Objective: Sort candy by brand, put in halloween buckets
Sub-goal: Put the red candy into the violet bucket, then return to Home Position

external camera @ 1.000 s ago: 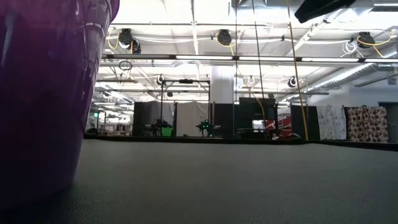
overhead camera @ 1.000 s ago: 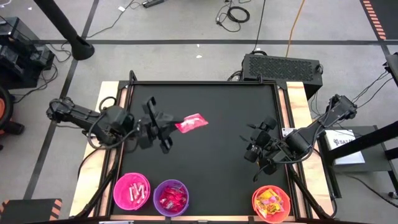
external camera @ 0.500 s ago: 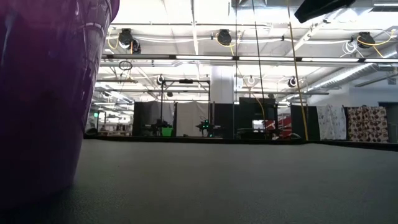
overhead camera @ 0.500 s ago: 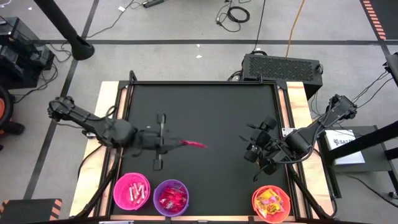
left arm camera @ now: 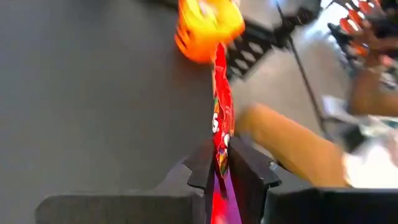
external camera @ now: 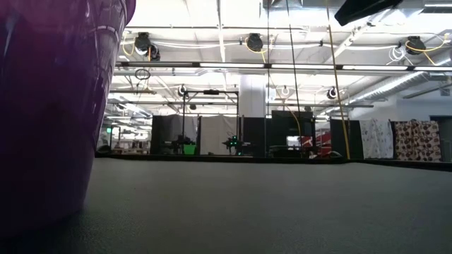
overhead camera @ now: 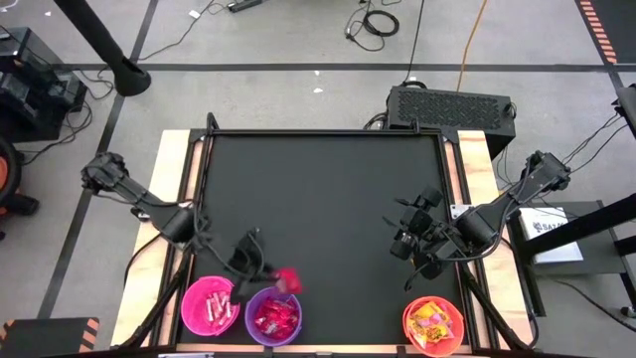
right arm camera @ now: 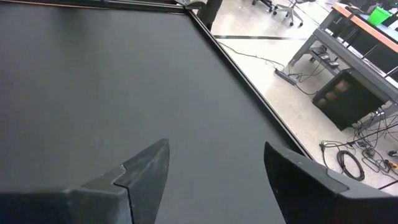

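One red candy packet [overhead camera: 288, 279] hung edge-on in the left gripper [overhead camera: 266, 275], whose two dark fingers [left arm camera: 202, 167] were pinched tight on the packet's lower part, the rest of the wrapper standing out beyond the fingertips. From above, the packet sat just over the far rim of the purple bucket [overhead camera: 273, 314], which already held red packets. Beside it on the left, the pink bucket [overhead camera: 210, 305] stood touching or nearly touching the purple one and held pale packets. Both stood at the near edge of the black table [overhead camera: 338, 199]. The orange bucket [overhead camera: 434, 324] sat well apart at the near right corner, with yellow and mixed wrappers inside; it showed blurred in the left wrist view beyond the packet's tip. The table's middle showed only its dark mat. In the low view the purple bucket's wall filled the left side, with no gripper visible at table height. The right gripper [overhead camera: 409, 242] waited over the right part of the table, far side of the orange bucket, its fingers [right arm camera: 146, 168] spread wide with nothing between them.
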Robot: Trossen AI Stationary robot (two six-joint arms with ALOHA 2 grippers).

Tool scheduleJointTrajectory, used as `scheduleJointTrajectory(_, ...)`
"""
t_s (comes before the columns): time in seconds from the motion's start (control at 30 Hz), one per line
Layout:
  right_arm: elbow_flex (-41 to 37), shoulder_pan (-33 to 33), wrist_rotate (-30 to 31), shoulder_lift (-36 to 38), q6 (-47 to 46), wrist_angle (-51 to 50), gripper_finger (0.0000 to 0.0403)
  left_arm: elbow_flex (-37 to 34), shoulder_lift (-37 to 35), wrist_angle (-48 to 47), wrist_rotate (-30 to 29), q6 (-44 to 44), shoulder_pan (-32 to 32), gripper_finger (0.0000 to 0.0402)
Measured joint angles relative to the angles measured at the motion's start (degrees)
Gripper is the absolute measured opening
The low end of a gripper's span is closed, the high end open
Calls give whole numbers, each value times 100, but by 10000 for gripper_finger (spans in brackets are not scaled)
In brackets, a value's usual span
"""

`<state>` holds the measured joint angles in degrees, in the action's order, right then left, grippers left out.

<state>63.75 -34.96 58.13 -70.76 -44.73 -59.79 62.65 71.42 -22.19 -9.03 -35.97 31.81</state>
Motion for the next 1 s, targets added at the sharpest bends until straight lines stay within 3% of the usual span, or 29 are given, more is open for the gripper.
scheduleJointTrajectory(0.23,0,0,0,0,0,17,253,2,333,-253,467,-1149,721,49)
scheduleJointTrajectory(0.5,0,0,0,0,46,34,253,2,924,-328,78,-1173,1034,51)
scheduleJointTrajectory(0.9,0,0,-133,0,-79,173,253,4,1056,-596,-88,-1027,922,170)
scheduleJointTrajectory(1.0,0,0,-125,-58,-91,362,253,34,885,-509,-572,-828,870,176)
